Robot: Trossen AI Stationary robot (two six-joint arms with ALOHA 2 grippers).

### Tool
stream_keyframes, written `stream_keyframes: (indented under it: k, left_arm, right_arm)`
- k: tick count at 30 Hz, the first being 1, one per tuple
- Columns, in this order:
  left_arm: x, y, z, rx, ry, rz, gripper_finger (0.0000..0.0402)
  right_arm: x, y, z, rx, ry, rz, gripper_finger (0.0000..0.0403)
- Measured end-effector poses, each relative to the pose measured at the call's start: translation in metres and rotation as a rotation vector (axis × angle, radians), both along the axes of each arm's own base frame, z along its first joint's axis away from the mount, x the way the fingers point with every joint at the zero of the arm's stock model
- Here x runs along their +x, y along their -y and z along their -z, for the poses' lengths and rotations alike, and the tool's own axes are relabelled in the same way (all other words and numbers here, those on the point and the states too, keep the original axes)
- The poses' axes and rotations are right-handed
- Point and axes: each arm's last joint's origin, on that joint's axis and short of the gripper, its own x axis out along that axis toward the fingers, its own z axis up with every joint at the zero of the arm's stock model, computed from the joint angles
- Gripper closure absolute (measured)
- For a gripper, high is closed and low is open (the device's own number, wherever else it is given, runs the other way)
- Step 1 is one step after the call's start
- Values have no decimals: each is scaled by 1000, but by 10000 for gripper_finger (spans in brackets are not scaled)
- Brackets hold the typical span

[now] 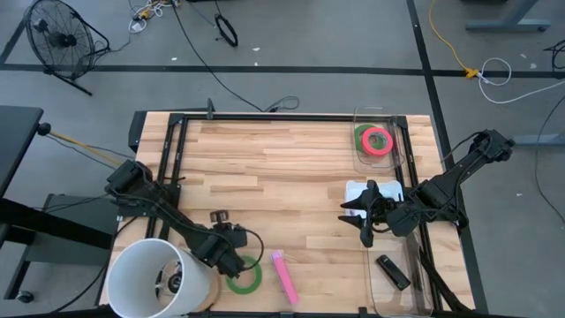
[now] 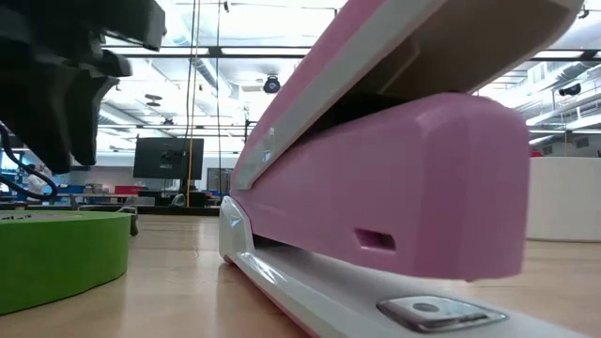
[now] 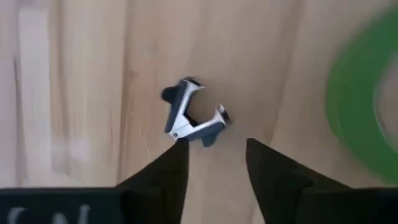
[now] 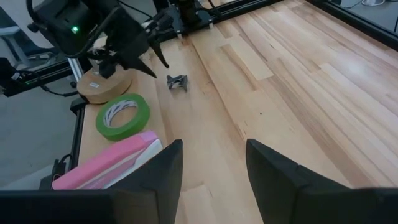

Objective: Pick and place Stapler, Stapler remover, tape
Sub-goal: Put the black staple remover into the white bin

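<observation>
**Left gripper over remover, right gripper idle by bins**

Far left, off table edge: white cylindrical lamp shade or bucket (image 1: pixel 159 278), partly over front-left corner of light wooden slatted table (image 1: pixel 282 168).

Left arm's dark two-finger gripper (image 1: pixel 221 237) near front-left of table, fingers apart w/ narrow-to-medium gap, nothing held. In left wrist view, same gripper (image 3: pixel 214 155) just short of small black-and-chrome claw-type staple remover (image 3: pixel 194 115), which lies on bare wood, not touching fingertips (image 3: pixel 177 158). In right wrist view remover (image 4: pixel 177 81) sits on wood beside left gripper (image 4: pixel 146 56).

Just right of that gripper: flat green ring-shaped tape roll (image 1: pixel 244 276), flat on table near front edge; seen also in low view (image 2: pixel 56 253), left wrist view (image 3: pixel 360 99) and right wrist view (image 4: pixel 123 116).

Next right: long pink plastic stapler (image 1: pixel 284 276), lying near front edge, just beside green roll, apart from it. Fills low view (image 2: pixel 394 188); pink end in right wrist view (image 4: pixel 106 163).

Farther right, back: clear plastic bin (image 1: pixel 393 119) w/ red-pink tape roll (image 1: pixel 378 141) on top of second green tape roll (image 1: pixel 362 134).

Right arm's dark two-finger gripper (image 1: pixel 357 212) at mid-right of table, fingers part open, empty, near white object (image 1: pixel 357 188). Own fingers (image 4: pixel 155 174) part open in right wrist view.

Front right: second clear tray (image 1: pixel 381 291) holding small black oblong item (image 1: pixel 394 271); cannot tell what it is.
</observation>
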Motion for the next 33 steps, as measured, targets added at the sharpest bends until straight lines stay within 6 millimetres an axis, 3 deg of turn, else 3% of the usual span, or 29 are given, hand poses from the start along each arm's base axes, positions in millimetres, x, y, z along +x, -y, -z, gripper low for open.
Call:
stream_keyframes:
  k: [4, 9, 17, 33]
  left_arm:
    - [-4, 3, 4, 38, -75, 222, 208]
    - [-2, 3, 3, 81, -84, 356, 198]
    - [6, -6, 6, 77, -63, 322, 208]
    - [-2, -26, 51, -13, -45, 313, 217]
  right_arm:
    - [0, 0, 0, 0, 0, 0, 229]
    - [1, 0, 1, -2, -4, 0, 229]
    - [7, -5, 8, -25, -31, -1, 229]
    - [14, -10, 7, -59, 1, -45, 229]
